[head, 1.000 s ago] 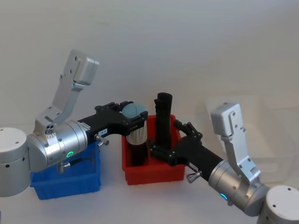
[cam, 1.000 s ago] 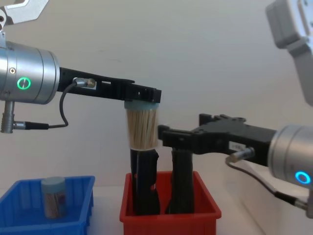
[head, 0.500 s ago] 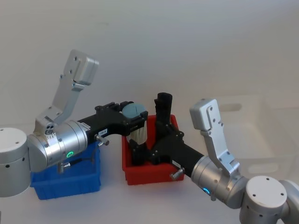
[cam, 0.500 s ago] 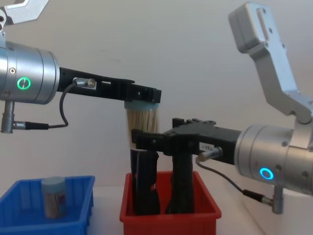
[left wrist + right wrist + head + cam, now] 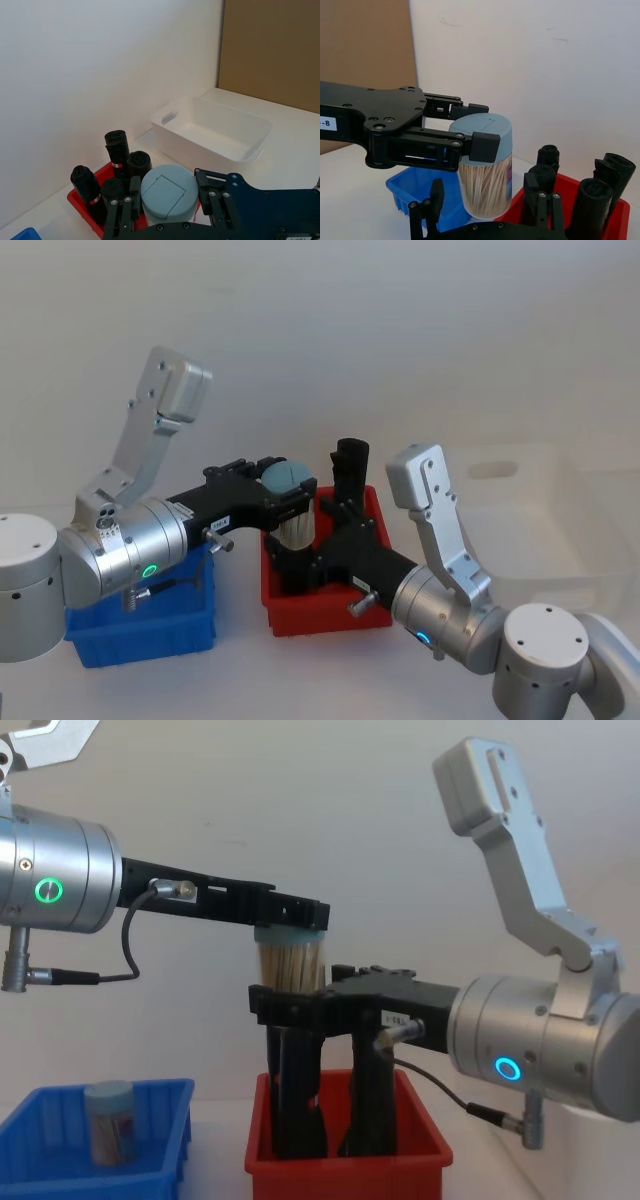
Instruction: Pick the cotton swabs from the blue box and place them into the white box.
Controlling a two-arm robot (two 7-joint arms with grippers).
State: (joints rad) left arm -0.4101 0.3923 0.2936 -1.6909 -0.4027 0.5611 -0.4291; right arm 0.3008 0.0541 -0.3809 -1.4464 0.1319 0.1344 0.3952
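A jar of cotton swabs (image 5: pixel 290 963) with a pale blue-grey lid (image 5: pixel 169 195) hangs above the red bin, held at the lid by my left gripper (image 5: pixel 292 912), which is shut on it. My right gripper (image 5: pixel 290 1005) is open at the jar's lower half, with one finger (image 5: pixel 437 199) on each side of the jar (image 5: pixel 486 172) and not touching it. A second jar of cotton swabs (image 5: pixel 108 1122) stands in the blue box (image 5: pixel 160 1175) at the lower left. The white box (image 5: pixel 560 540) sits to the right, and also appears as the white box (image 5: pixel 210 145) in the left wrist view.
A red bin (image 5: pixel 330 608) with several tall black bar-shaped objects (image 5: pixel 350 475) stands directly under the held jar, between the blue box (image 5: pixel 150 632) and the white box. The black bars (image 5: pixel 372 1105) rise close beneath my right gripper.
My right arm has swung left, bringing its open gripper from beside the black bars to around the jar's lower half. The left arm and the jar have not moved.
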